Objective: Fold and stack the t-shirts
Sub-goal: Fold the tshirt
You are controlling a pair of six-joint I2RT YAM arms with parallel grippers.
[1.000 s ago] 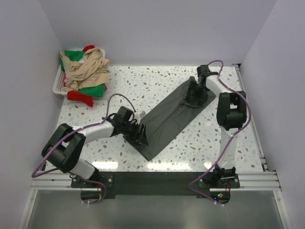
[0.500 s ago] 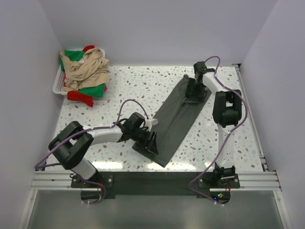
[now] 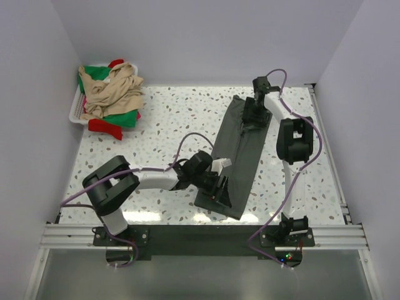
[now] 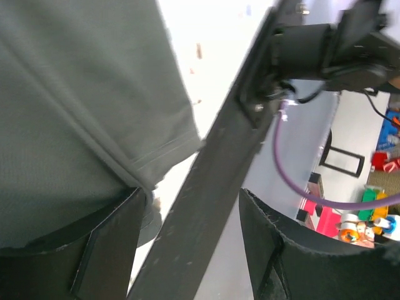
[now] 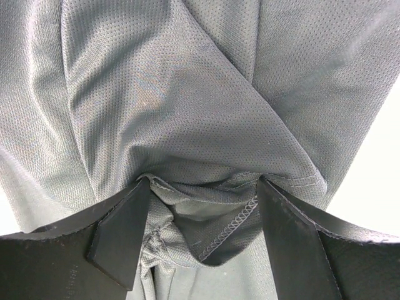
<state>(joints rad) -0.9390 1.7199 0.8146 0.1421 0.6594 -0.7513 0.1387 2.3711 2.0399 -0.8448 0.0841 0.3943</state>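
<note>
Now right hand (image 3: 251, 119) clamped on dark grey t-shirt (image 3: 240, 153); left hand (image 3: 220, 190) grip: cannot tell.

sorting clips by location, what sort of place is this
Probably a robotics lab test cell: a speckled white tabletop boxed in by plain pale walls, an aluminium rail at its near edge carrying the left arm and right arm, and a dark grey cloth t-shirt laid out to work on.

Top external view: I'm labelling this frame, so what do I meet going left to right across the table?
White basket → left gripper → right gripper. The dark grey t-shirt spans both grippers, so it is left out.
</note>
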